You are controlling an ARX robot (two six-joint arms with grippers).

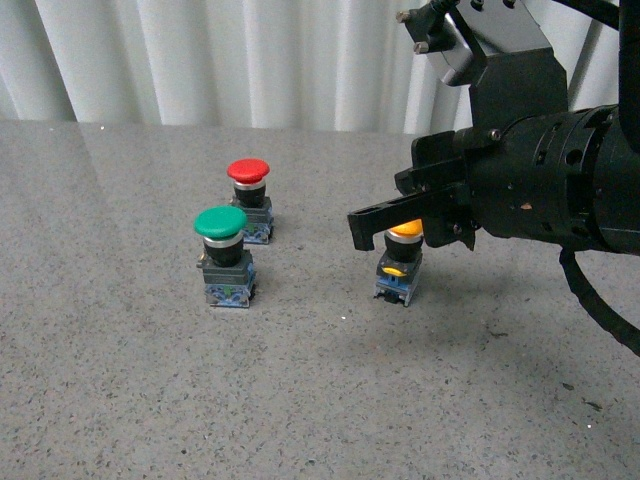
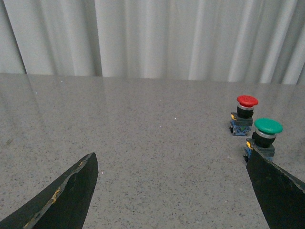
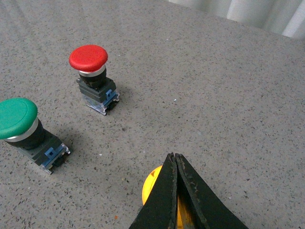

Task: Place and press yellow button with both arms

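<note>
Right jaws pinched closed over yellow button [image 1: 398,266]; left jaws wide apart, empty

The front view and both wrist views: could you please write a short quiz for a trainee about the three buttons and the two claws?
1. True or false: in the front view, the red button stands farther from the camera than the green button.
2. Over which cap does the right claw stand? A. red B. green C. yellow
3. Fill in the gap: in the left wrist view, the left claw is ____ (open or shut).

Key:
1. True.
2. C. It is over the yellow button.
3. Open. Its fingers stand wide apart.
</note>
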